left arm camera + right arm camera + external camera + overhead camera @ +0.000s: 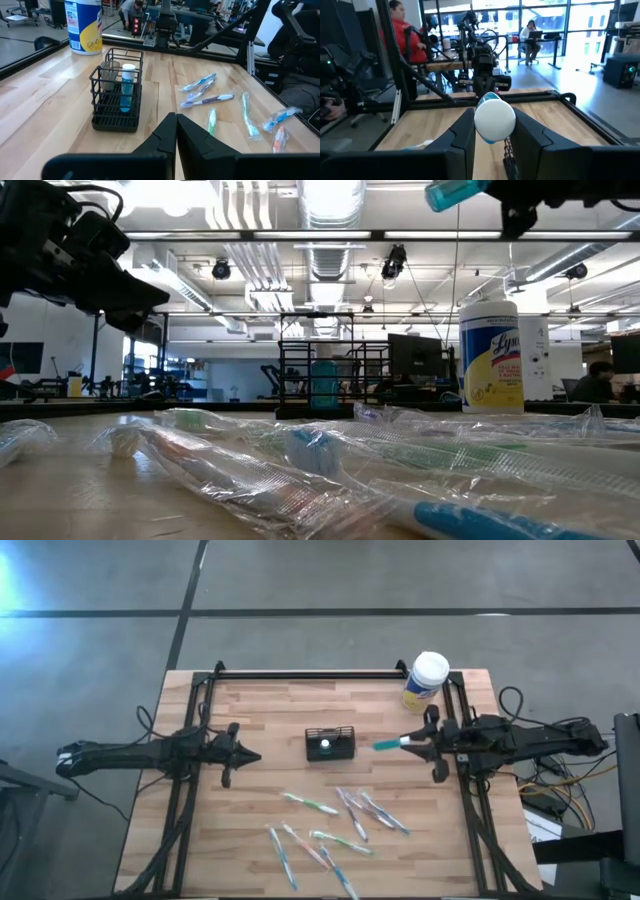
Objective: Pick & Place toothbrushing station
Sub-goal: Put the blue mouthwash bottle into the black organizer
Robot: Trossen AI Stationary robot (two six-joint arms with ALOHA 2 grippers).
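The toothbrushing station, a small black wire-mesh holder (330, 744) (116, 90), stands on its base at the table's middle. A teal tube with a white cap (128, 85) stands upright in it. My right gripper (408, 741) (494, 111) hovers to the holder's right, shut on a second teal tube with a white end (388, 744). My left gripper (258, 755) (176, 120) waits shut to the holder's left, touching nothing. My right gripper pinches the tube between its two fingers at its white round end (494, 120). The fingers (465, 130) lie level, coming from the table's right. The tube runs along them, and its teal end (384, 745) sticks out toward the holder. It is lifted clear of the table.
A canister with a white lid and yellow label (426, 680) (491, 355) stands at the far right. Several wrapped toothbrushes (330, 825) (210, 97) lie scattered over the near half of the table. People are in the room beyond the table.
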